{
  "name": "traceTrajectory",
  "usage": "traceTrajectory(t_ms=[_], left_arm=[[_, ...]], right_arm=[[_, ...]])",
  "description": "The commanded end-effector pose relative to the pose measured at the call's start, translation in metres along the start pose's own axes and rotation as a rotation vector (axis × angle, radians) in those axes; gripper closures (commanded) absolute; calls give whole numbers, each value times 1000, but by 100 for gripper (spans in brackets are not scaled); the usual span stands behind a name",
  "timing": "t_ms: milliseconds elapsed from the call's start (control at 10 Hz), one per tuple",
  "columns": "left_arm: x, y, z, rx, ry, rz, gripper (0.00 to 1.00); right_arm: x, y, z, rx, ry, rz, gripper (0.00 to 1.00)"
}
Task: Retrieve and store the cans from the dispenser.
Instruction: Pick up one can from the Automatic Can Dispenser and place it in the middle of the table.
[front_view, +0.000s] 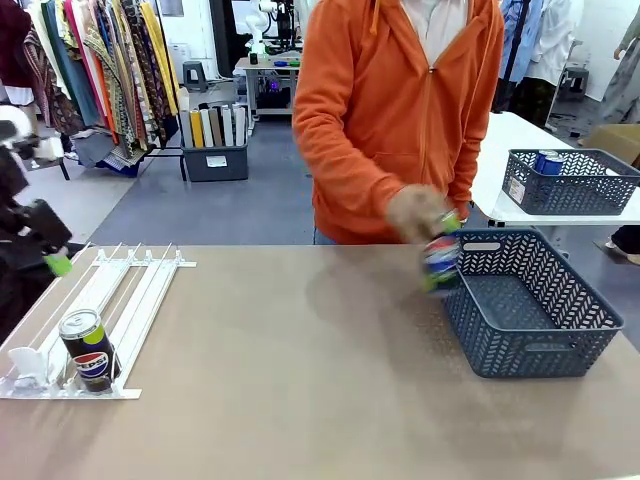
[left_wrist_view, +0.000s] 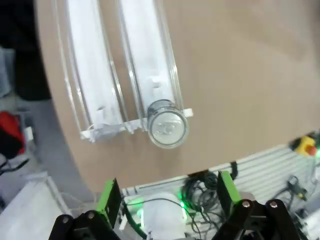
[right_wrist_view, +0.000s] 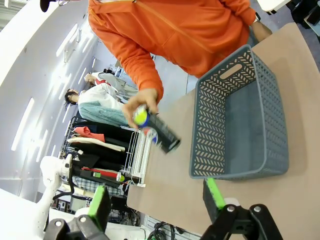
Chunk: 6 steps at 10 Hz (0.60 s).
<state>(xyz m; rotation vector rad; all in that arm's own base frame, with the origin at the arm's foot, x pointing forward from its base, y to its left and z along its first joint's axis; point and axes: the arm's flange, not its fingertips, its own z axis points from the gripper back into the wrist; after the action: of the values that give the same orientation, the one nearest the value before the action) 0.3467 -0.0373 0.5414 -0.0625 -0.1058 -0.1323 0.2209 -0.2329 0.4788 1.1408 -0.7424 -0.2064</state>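
On the brown table (front_view: 300, 400) lay the white dispenser (front_view: 130, 290), one black can (front_view: 88, 350) standing at its near end. A person's hand (front_view: 418, 212) held a second can (front_view: 441, 262) just beside the grey basket (front_view: 540, 350). The left gripper (left_wrist_view: 167, 195) and the right gripper (right_wrist_view: 157, 199) gaped wide, holding nothing.

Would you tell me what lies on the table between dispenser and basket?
Nothing: the front view shows bare table between dispenser and basket.

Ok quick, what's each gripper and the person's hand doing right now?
Left gripper: open, empty.
Right gripper: open, empty.
Person's hand: holding a slim black drink can with a green band.
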Motion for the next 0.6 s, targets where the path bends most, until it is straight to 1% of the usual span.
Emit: traceTrajectory(t_ms=[0, 100, 300, 400, 500], left_arm=[[17, 0, -4, 56, -54, 151, 0], [0, 0, 0, 0, 0, 0, 0], [0, 0, 0, 0, 0, 0, 0], [8, -7, -4, 19, -12, 40, 0], [21, -12, -23, 7, 12, 24, 0]], right_arm=[[3, 1, -1, 20, -19, 24, 0], [3, 1, -1, 20, -19, 24, 0], [3, 1, -1, 20, -19, 24, 0], [3, 1, -1, 20, -19, 24, 0], [3, 1, -1, 20, -19, 24, 0]])
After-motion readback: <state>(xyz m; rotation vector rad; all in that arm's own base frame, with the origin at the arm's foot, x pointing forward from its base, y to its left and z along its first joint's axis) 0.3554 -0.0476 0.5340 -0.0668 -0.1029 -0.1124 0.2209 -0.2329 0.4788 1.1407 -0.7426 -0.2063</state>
